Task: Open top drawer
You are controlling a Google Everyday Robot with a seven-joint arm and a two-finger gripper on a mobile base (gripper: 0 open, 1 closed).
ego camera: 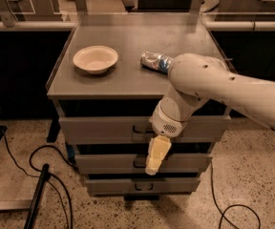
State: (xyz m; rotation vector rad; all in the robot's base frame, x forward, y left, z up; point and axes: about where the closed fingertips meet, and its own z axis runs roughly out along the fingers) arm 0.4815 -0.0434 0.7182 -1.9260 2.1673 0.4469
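Note:
The top drawer [99, 129] is the widest grey front, just under the cabinet's top, with a small dark loop handle [140, 129] at its centre. The two narrower drawers [109, 163] sit below it. My gripper [156, 156] is cream-coloured and hangs pointing down in front of the middle drawer, just right of and below the top drawer's handle. My white arm [209, 82] reaches in from the right and covers the top drawer's front just right of its centre.
A cream bowl [95, 58] and a crumpled silver-blue bag [155, 61] lie on the cabinet's top [128, 37]. Black cables [47, 159] and a dark pole [37, 199] lie on the speckled floor at left. Another cable [233, 209] lies at right.

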